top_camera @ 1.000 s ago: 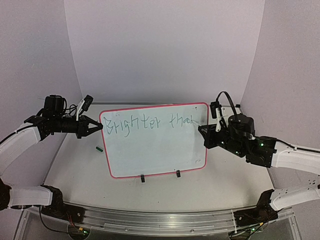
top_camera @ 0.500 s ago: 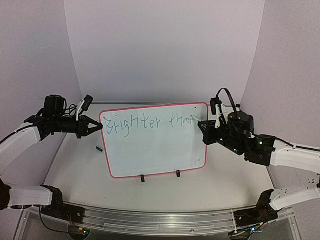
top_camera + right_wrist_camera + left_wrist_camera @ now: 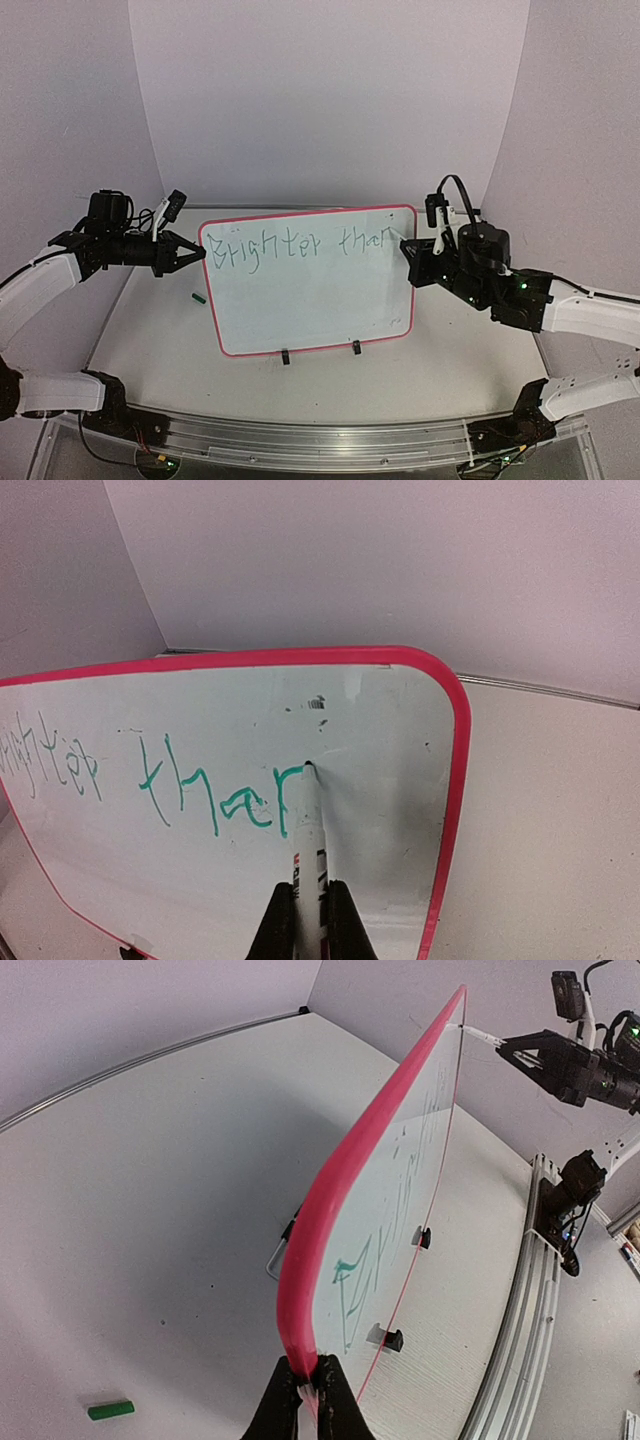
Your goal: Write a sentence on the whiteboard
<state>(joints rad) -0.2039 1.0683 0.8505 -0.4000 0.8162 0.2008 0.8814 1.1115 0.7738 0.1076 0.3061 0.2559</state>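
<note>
The whiteboard (image 3: pixel 310 295) stands tilted on the table, white with a red-pink frame (image 3: pixel 340 1175) and two black clips (image 3: pixel 285 357) on its lower edge. My left gripper (image 3: pixel 195 252) is shut on the board's left edge (image 3: pixel 305 1365). My right gripper (image 3: pixel 310 905) is shut on a white marker (image 3: pixel 308 830). Its tip touches the board near the top right. The sentence (image 3: pixel 295 247) in green reads "Brighter tha" plus a partial letter (image 3: pixel 285 795) beside the tip.
A small green cap (image 3: pixel 198 296) lies on the table left of the board, also the green cap (image 3: pixel 110 1410) in the left wrist view. A metal rail (image 3: pixel 300 440) runs along the near edge. Walls close in behind and on both sides.
My right gripper has shifted slightly up and right with the marker, adding a green stroke after "tha". The left arm and the board have not moved.
</note>
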